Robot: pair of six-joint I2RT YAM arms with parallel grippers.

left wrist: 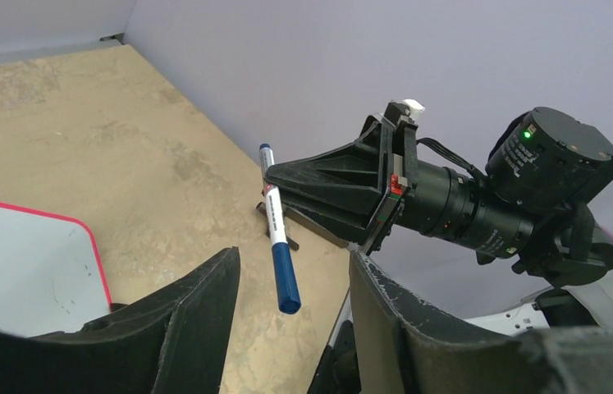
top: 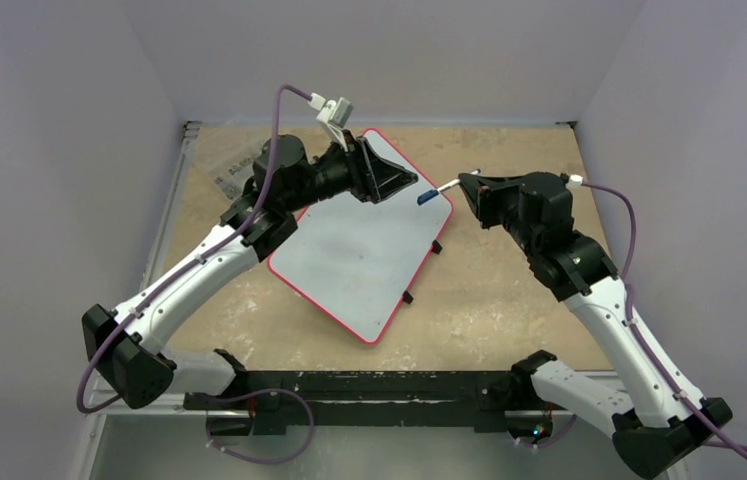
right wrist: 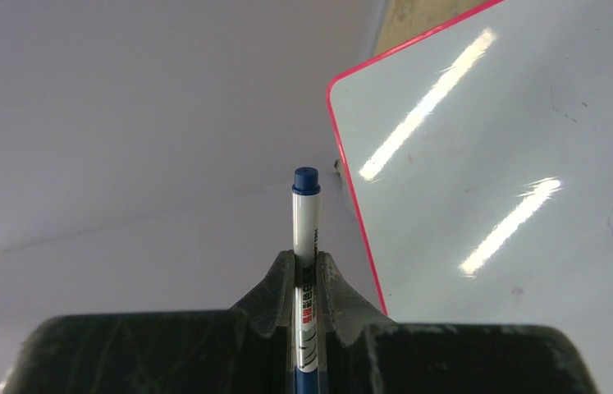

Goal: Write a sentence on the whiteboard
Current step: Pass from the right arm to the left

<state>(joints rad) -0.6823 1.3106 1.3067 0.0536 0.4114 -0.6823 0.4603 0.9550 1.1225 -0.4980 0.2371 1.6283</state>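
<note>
Whiteboard (top: 359,262) (left wrist: 24,263) (right wrist: 524,148): lies flat at mid tabletop (top: 509,290), turned on a diagonal, red rim all round. The surface is blank. I see only faint specks and glare streaks in the right wrist view, and no writing.

Marker (top: 436,192) (left wrist: 276,234) (right wrist: 306,226): off the board, in the air just past its far right edge. The right jaws are closed on the white barrel, and in the right wrist view it is pinched square between the two pads. The blue cap (top: 427,198) (left wrist: 286,283) is on.

Key relation: in the top view the marker's long axis runs roughly left to right, with the capped end pointing at the left jaws and just short of them. The left arm (top: 209,265) reaches over the board's far corner and is the only free arm near the cap. The left wrist view shows the capped end hanging in the gap between the left jaws. They stand partly open and hold nothing. I can't confirm contact on the left side.

Judgement: this is the uncapping step, so writing has not begun. The next move needs the left jaws to pinch the cap, then a pull along the barrel's axis while the right grip stays firm.

Risk: the marker sits slanted across the left jaws' gap. An off-axis pinch could twist the barrel in the right grip and spoil the tip's angle for writing.
</note>
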